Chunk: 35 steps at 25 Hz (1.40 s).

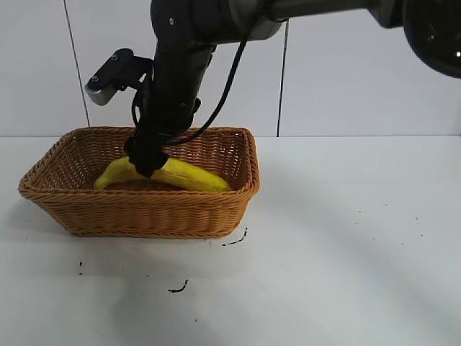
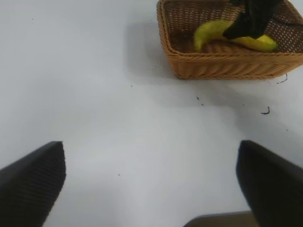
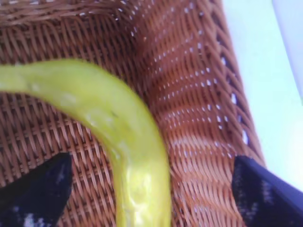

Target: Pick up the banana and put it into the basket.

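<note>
Banana (image 1: 191, 176) – lengthwise in basket (image 1: 144, 213) | right claw (image 1: 148, 167) spread astride | left claw (image 2: 151, 184) spread

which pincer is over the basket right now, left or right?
The right pincer: it reaches down inside the basket, fingers spread either side of the banana. The left pincer is open above bare table, away from the basket.
</note>
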{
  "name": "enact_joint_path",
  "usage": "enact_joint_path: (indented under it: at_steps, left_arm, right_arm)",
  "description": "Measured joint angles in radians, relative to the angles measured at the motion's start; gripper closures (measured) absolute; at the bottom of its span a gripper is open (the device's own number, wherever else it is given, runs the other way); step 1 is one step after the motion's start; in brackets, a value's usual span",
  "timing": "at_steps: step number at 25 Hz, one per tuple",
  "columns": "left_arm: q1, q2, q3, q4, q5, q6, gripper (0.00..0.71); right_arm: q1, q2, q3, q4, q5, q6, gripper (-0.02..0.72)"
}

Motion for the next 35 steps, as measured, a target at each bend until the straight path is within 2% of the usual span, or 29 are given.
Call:
enact_joint_path:
  at_steps: [4, 7, 14, 19, 24, 31, 35]
  left_arm:
    - [0.0, 0.0, 0.0, 0.0, 0.0, 0.0, 0.015]
    - [0.0, 0.0, 0.0, 0.0, 0.0, 0.0, 0.015]
    - [0.0, 0.0, 0.0, 0.0, 0.0, 0.0, 0.015]
    - [0.0, 0.0, 0.0, 0.0, 0.0, 0.0, 0.015]
    - [0.0, 0.0, 0.0, 0.0, 0.0, 0.0, 0.015]
    - [0.0, 0.0, 0.0, 0.0, 0.0, 0.0, 0.015]
    - [0.0, 0.0, 0.0, 0.0, 0.0, 0.0, 0.015]
  right_arm:
    - [-0.093, -0.035, -0.003, 0.018, 0.042, 0.114, 0.014]
    - [-0.199, -0.035, -0.003, 0.042, 0.089, 0.159, 0.014]
    - [-0.459, -0.035, -0.003, 0.079, 0.153, 0.164, 0.014]
    - [-0.601, -0.035, -0.003, 0.158, 0.227, 0.164, 0.014]
    - [-0.651, -0.035, -0.003, 0.194, 0.299, 0.164, 0.014]
    - [-0.656, -0.051, 0.01, 0.217, 0.309, 0.164, 0.014]
    - [-0.656, -0.143, 0.111, 0.228, 0.309, 0.164, 0.014]
